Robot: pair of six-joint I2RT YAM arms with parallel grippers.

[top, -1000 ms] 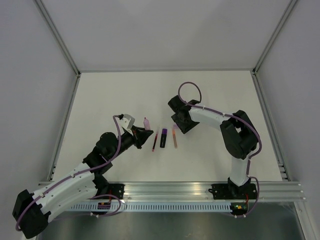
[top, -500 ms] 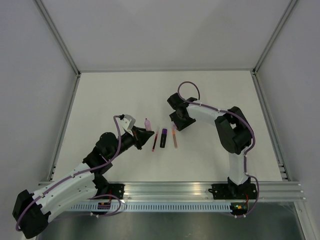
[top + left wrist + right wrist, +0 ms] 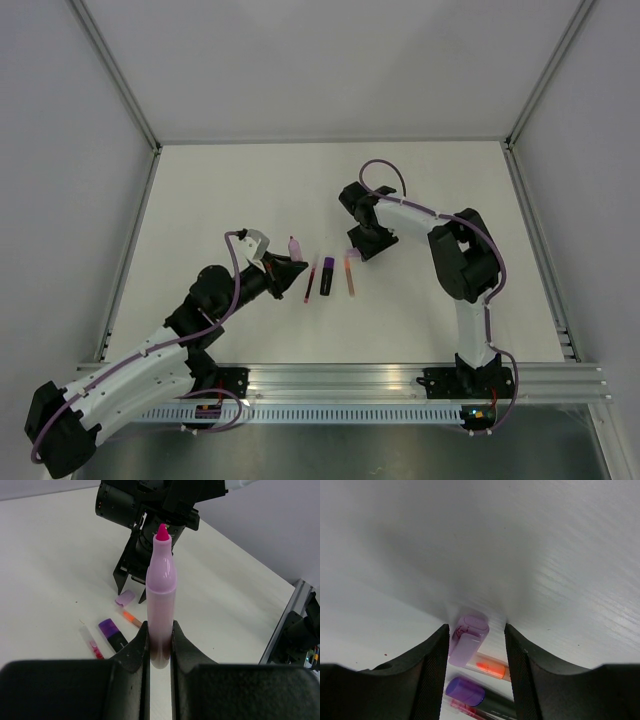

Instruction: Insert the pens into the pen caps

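My left gripper (image 3: pixel 160 630) is shut on a lilac-bodied pen (image 3: pixel 161 590) with a bare pink tip and holds it upright above the table; it also shows in the top view (image 3: pixel 294 244). My right gripper (image 3: pixel 477 630) is open and down at the table, with its fingers on either side of a lilac pen cap (image 3: pixel 467 637) that lies there. The cap rests against the tip of an orange pen (image 3: pixel 490 667). A black pen with a purple end (image 3: pixel 327 276) and a thin red-pink pen (image 3: pixel 309 281) lie beside it.
The three loose pens lie side by side between the two grippers at mid-table. A metal rail (image 3: pixel 400 380) runs along the near edge. White walls enclose the left, back and right of the table (image 3: pixel 220 190).
My right arm's elbow swung left and its gripper shifted slightly to sit over the lilac cap. My left gripper holds the pen in about the same place.
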